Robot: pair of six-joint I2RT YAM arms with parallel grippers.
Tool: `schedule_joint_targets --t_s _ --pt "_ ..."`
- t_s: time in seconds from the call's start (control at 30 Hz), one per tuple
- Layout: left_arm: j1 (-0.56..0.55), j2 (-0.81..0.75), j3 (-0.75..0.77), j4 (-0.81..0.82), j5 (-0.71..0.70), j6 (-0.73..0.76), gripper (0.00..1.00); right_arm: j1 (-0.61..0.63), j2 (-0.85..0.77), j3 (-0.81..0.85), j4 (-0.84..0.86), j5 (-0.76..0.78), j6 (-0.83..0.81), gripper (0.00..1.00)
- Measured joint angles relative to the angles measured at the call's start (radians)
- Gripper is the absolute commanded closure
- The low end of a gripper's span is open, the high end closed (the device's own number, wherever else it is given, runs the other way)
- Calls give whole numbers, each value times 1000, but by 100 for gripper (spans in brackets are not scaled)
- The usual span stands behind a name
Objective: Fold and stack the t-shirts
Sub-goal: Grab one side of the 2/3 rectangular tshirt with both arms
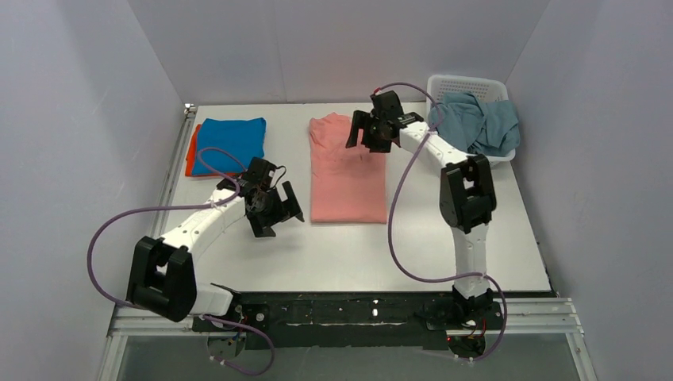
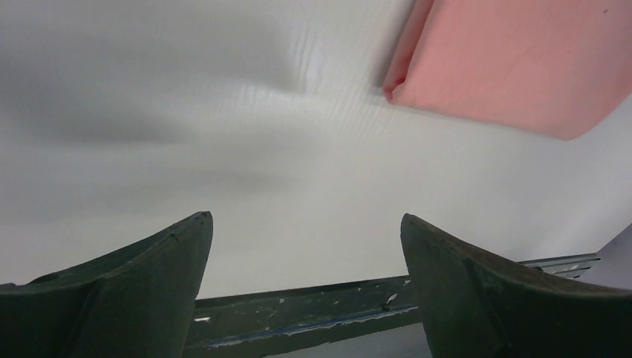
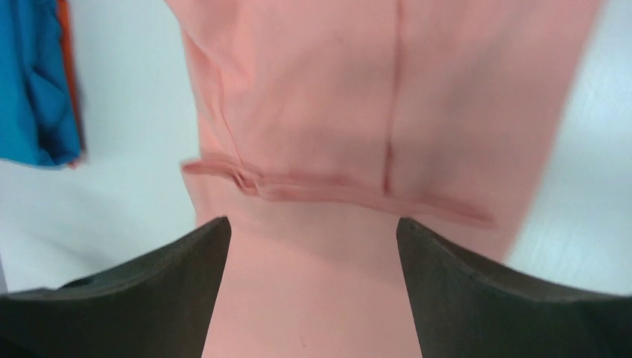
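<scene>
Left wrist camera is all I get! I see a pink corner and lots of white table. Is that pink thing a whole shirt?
Observer: Yes. From above, the pink t-shirt is a long folded strip lying flat in the middle of the table.
Operator: Where's the other arm? I can't see it.
Observer: The right gripper hovers over the shirt's far end, jaws open, holding nothing.
Operator: Are there any shirts done already?
Observer: At the far left, a folded blue t-shirt lies on top of an orange t-shirt, with only an orange edge peeking out.
</scene>
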Motion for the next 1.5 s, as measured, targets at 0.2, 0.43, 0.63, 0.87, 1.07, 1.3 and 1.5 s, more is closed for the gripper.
schedule_joint_targets --t_s 0.2,0.43,0.63,0.87,1.07,1.3,1.5 --pt "0 178 74 96 53 -21 2 -2 -447 -528 23 95 7 9" --pt "0 329 79 215 100 -70 31 -4 -792 -931 84 108 72 12" --pt "0 395 84 299 149 -118 53 -7 -840 -1090 129 78 131 14" --pt "-10 435 80 391 202 -160 68 -7 -840 -1092 165 50 168 17" --pt "-21 459 79 413 213 -170 100 -7 -832 -1110 177 43 210 22" --pt "-27 463 79 412 204 -173 100 -7 -748 -1108 184 41 257 34" --pt "-33 462 84 403 190 -173 100 -7 -638 -1086 185 1 275 49"
